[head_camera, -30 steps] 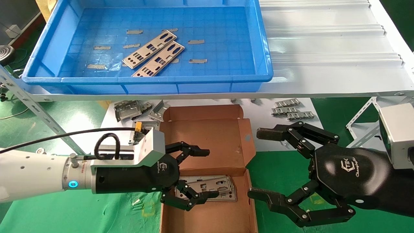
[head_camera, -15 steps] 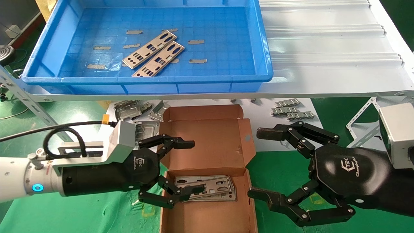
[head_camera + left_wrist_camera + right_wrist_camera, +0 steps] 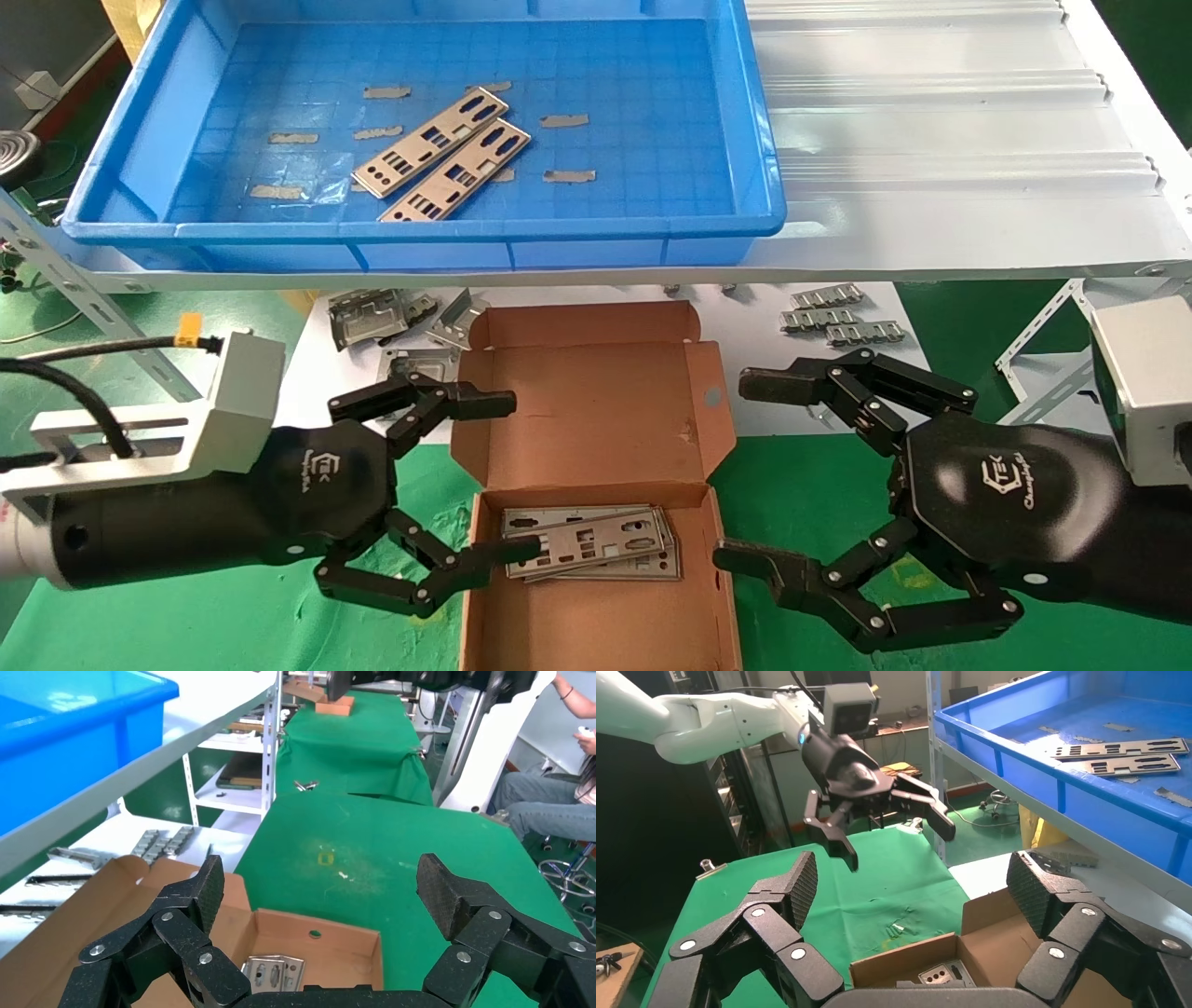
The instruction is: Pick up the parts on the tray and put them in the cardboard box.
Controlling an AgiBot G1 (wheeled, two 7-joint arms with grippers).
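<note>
Two plates left: they (image 3: pixel 441 155) lay side by side in the blue tray (image 3: pixel 140 149), at twelve o'clock from the box.
Change: the left gripper (image 3: pixel 498 475) had drawn back toward nine o'clock, jaws spread, empty.
Box: the cardboard box (image 3: pixel 596 410) held the delivered stack (image 3: pixel 596 545).
Right gripper (image 3: pixel 745 471): parked at three o'clock, spread wide.
Meaning: one drop done, tray next.

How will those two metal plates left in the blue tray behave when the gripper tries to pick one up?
The parts look thin and flat, so probably light yet fairly stiff. They lie flush on the tray floor, so getting fingers under an edge may be hard and they could slide. The two touch along their long edges, so grabbing one would likely nudge the other.
</note>
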